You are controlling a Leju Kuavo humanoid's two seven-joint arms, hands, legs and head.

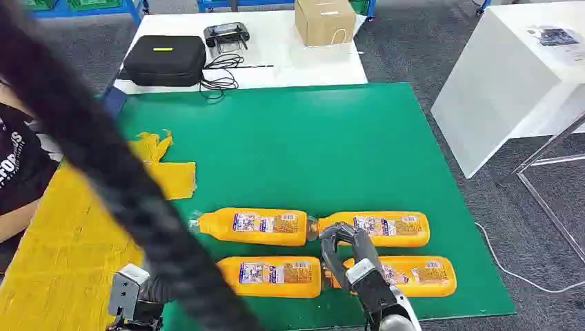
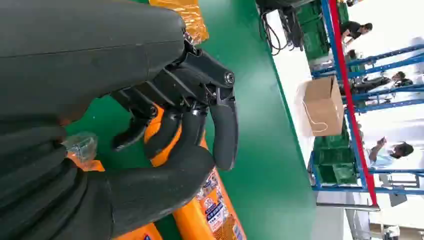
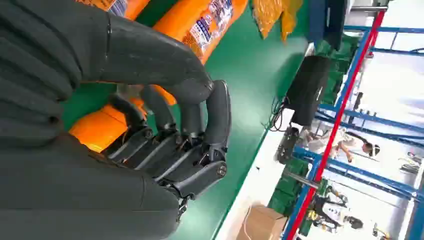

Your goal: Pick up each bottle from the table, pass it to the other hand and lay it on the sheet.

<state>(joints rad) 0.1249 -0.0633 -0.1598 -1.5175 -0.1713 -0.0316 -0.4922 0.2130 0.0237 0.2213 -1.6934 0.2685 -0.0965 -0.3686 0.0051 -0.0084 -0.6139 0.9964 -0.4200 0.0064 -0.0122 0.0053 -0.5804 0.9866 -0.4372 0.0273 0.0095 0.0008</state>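
Four orange bottles lie in two rows on the green mat [image 1: 310,152]: far left [image 1: 255,227], far right [image 1: 379,229], near left [image 1: 272,276], near right [image 1: 421,274]. My right hand [image 1: 348,255] hovers over the neck end of the near right bottle [image 3: 97,127], fingers loosely bent, holding nothing. My left hand [image 1: 131,296] is raised at the mat's near left corner, beside the yellow sheet [image 1: 62,255], with nothing in it. Past its bent fingers [image 2: 220,130] lie a clear bottle cap [image 2: 80,147] and an orange bottle [image 2: 210,210].
A blurred black cable [image 1: 103,165] crosses the left of the head view. Crumpled yellow wrap [image 1: 162,169] lies at the sheet's far end. A person's arm [image 1: 17,172] is at the left edge. Behind are a white table [image 1: 276,48] with a black case [image 1: 165,61] and a box [image 1: 324,21].
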